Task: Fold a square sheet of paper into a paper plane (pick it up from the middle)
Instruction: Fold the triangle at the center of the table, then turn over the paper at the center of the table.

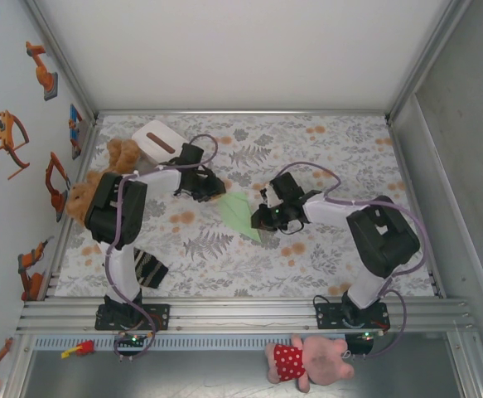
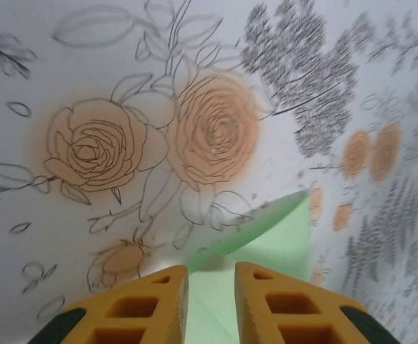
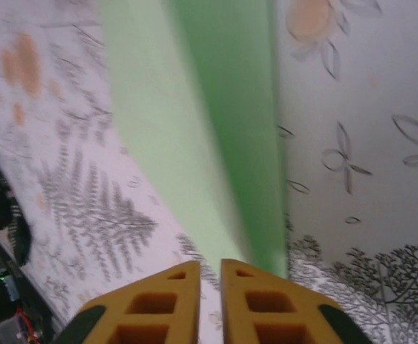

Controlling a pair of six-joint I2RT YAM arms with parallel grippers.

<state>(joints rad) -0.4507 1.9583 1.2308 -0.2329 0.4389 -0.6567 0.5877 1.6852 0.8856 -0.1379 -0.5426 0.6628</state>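
Honeycombed yellow fingers (image 2: 158, 285) of the left gripper (image 2: 211, 304) stand a little apart, with the pale green paper plane (image 2: 280, 229) showing through the gap and running out to a sharp crease. Seen from the right wrist, the right gripper (image 3: 210, 301) is parted by only a thin slit, printed cloth visible through it, and the plane's smooth folded length ends at its right-hand finger (image 3: 266, 301). From above, the narrow pointed dart lies mid-table between the two grippers on a tablecloth (image 1: 324, 149) printed with grey ferns and orange roses. Far left, a white box (image 1: 156, 139) with a dark slot sits beside a furry brown teddy (image 1: 100, 178); its contents cannot be made out.
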